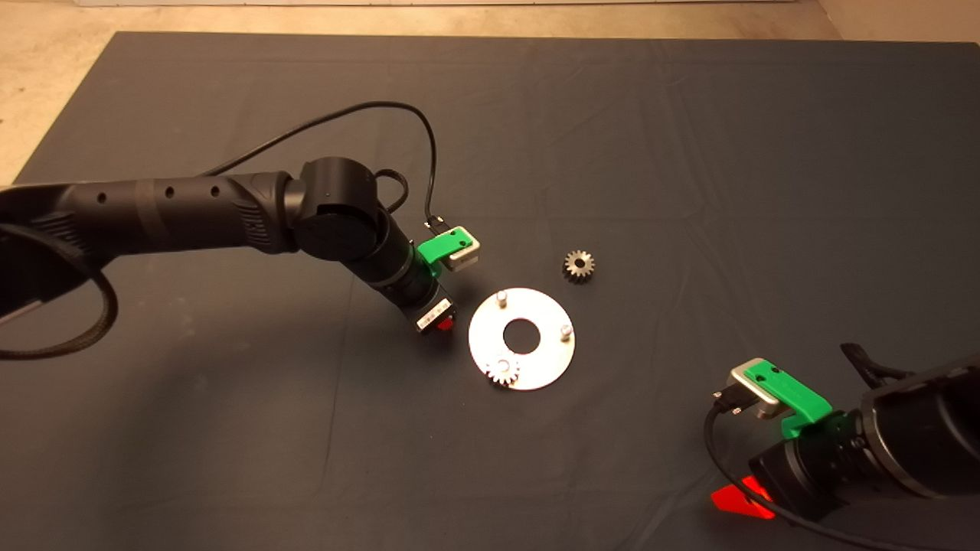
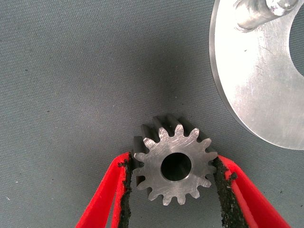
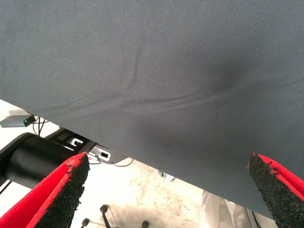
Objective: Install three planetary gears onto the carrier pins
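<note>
The silver disc [image 1: 545, 366] lies at mid-mat with two bare carrier pins [image 1: 501, 297] [image 1: 565, 331]. One planetary gear [image 1: 503, 373] sits on the disc's near side where the third pin is. A second gear [image 1: 579, 265] lies loose on the mat beyond the disc to the right. My left gripper [image 1: 442, 323] is just left of the disc. In the left wrist view my left gripper [image 2: 174, 162] is shut on a third gear [image 2: 152, 167], with the pads against its two sides, and the disc's rim [image 2: 256, 85] and a pin [image 2: 251, 16] are close by. This gear is hidden in the head view.
My right gripper [image 1: 739, 497] waits at the mat's lower right; in its wrist view my right gripper [image 3: 168, 190] is open and empty and looks past the mat's edge at the floor. A black cable [image 1: 360, 115] loops above the left arm.
</note>
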`<state>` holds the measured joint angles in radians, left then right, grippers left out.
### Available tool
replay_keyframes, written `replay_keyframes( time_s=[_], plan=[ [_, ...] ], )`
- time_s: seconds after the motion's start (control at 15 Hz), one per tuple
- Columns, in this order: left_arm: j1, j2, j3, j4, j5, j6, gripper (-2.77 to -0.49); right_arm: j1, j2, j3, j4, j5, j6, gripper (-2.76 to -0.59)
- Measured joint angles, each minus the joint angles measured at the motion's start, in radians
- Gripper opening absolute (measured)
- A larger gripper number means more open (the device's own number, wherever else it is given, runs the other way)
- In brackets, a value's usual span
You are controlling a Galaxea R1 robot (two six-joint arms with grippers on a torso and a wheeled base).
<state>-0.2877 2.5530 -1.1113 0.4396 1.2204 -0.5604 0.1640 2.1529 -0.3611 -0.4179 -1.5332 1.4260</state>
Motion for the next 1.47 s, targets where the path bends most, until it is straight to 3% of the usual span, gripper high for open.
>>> replay_keyframes(
  time_s=[0.87, 1.33, 1.47],
  plan=[
    [0.0, -0.005, 0.029, 0.002, 0.001, 0.0, -2.47, 0.009, -0.005, 0.0, 0.0, 0.001, 0.0, -0.86],
    [-0.002, -0.008, 0.066, 0.002, 0.011, 0.0, -2.66, 0.027, -0.107, 0.0, 0.001, 0.0, -0.005, -0.86],
    [-0.027, -0.01, 0.087, 0.0, 0.019, 0.0, -2.67, 0.028, -0.134, 0.0, 0.002, 0.0, -0.014, -0.86]
  ],
)
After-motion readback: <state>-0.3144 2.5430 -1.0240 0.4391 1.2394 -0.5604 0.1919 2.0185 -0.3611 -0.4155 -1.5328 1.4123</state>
